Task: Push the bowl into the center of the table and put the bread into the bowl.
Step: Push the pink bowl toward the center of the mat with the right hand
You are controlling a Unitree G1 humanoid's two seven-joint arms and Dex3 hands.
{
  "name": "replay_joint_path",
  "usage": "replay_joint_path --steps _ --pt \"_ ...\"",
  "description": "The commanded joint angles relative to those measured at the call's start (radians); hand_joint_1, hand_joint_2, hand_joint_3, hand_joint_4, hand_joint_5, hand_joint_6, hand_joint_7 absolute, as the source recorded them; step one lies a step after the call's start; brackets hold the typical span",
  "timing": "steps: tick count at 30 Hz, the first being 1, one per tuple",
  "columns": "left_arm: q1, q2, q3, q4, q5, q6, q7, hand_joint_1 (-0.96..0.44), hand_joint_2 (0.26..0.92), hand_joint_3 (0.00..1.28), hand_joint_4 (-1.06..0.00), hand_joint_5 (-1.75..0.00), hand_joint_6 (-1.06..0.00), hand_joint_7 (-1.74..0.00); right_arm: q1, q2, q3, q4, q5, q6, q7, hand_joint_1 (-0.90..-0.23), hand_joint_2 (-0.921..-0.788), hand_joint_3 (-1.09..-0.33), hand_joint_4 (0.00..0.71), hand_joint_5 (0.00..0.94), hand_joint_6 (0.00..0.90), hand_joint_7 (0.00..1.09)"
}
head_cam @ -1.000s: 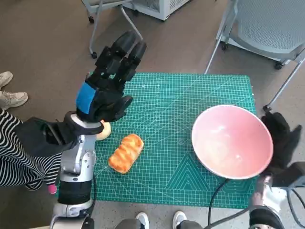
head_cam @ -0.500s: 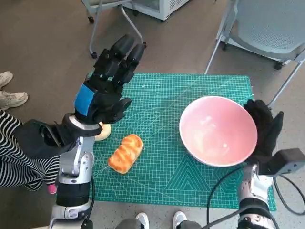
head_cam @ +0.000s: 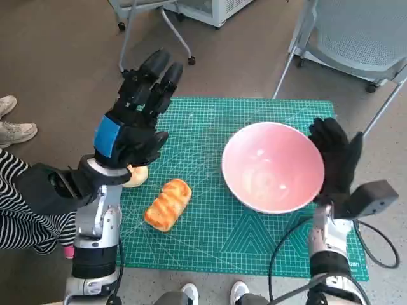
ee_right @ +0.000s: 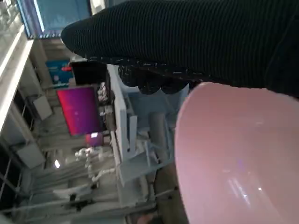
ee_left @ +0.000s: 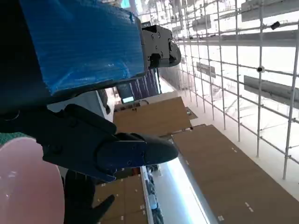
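Note:
The pink bowl (head_cam: 272, 166) stands on the green cutting mat (head_cam: 210, 121), right of its middle. My right hand (head_cam: 336, 159), in the black glove, lies flat against the bowl's right rim with fingers up and holds nothing. The bread (head_cam: 168, 203), a golden ridged roll, lies on the mat's front left. My left hand (head_cam: 135, 114) hovers raised above the mat's left edge, behind the bread, fingers spread and empty. The bowl's pink rim (ee_left: 28, 186) shows in the left wrist view, and the bowl (ee_right: 238, 158) fills much of the right wrist view under the glove (ee_right: 196, 37).
A small pale round object (head_cam: 135, 175) lies at the mat's left edge under my left wrist. A person's striped sleeve (head_cam: 19, 210) and shoes (head_cam: 14, 127) are at the left. Chair frames (head_cam: 356, 38) stand behind the table.
My right hand has pushed the bowl leftward along the mat toward its middle. The left hand has stayed nearly in place; the bread has not moved.

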Motion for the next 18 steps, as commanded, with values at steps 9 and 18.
replay_joint_path --steps 9,18 --pt "0.019 0.013 0.001 -0.027 0.025 -0.023 0.016 -0.68 0.921 0.39 -0.08 0.0 0.0 -0.32 -0.044 0.051 0.034 0.026 -0.018 0.037 -0.009 -0.566 -0.921 -0.85 0.12 0.0 0.036 0.43" --pt "0.031 0.014 0.0 -0.048 0.037 -0.024 0.027 -0.68 0.921 0.4 -0.09 0.0 0.0 -0.33 -0.094 0.067 0.036 0.061 -0.015 0.07 -0.007 -0.558 -0.921 -0.859 0.109 0.0 0.02 0.44"
